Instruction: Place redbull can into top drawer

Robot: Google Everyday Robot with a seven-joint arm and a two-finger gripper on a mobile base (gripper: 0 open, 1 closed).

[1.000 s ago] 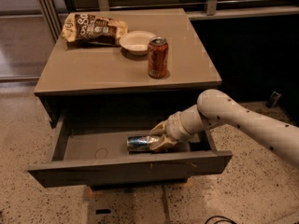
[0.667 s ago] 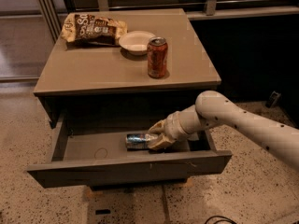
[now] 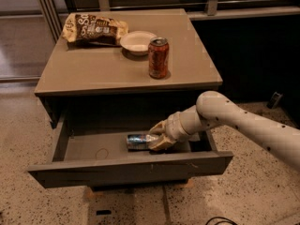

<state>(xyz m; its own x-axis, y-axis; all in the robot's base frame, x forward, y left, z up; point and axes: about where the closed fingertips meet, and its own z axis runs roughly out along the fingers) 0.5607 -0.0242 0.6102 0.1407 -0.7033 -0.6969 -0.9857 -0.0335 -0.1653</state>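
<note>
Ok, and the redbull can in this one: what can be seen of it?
The redbull can is slim, silver and blue, and looks like shiny metal. It lies on its side on the grey floor of the open top drawer, near the middle, with its long axis running left to right. Its left end is free. Its right end is covered by the gripper, which reaches into the drawer from the right.

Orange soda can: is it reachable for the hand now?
Probably not directly: the hand is in the top drawer at the redbull can, below the tabletop that carries the orange soda can.
</note>
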